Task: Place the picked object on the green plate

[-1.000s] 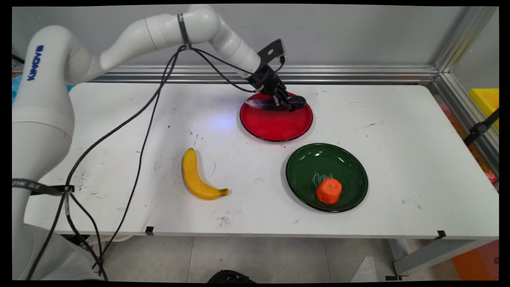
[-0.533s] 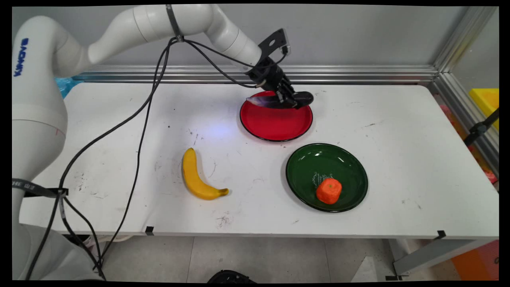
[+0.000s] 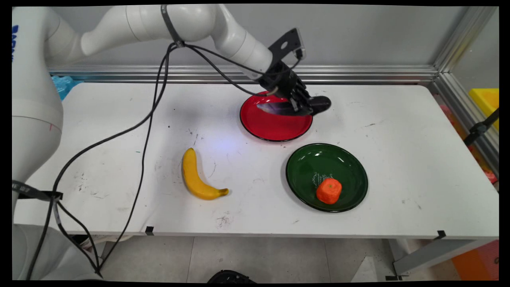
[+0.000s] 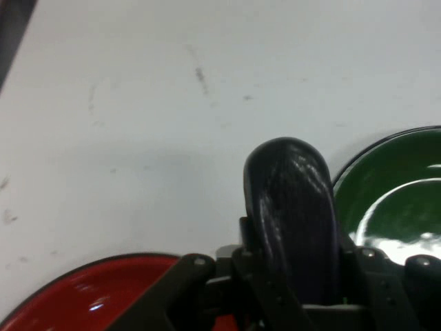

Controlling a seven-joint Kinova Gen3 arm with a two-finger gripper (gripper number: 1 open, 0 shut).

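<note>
Hand [image 3: 301, 104] grips a dark, probably eggplant-like piece [image 4: 293, 207] — raised over the red plate's [image 3: 275, 124] right rim.

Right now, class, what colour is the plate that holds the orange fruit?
Dark green plate, with the orange fruit near its front edge; it shows best in the main view.

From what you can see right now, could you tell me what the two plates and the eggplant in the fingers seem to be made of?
Red plate and green plate: glossy, probably enamel or melamine, judging by the bright reflections and dark rims. Eggplant: dark purple, smooth with a faint sheen, likely a plastic or rubber toy, though the look leaves that open. The gripper holds it above the red plate.
</note>
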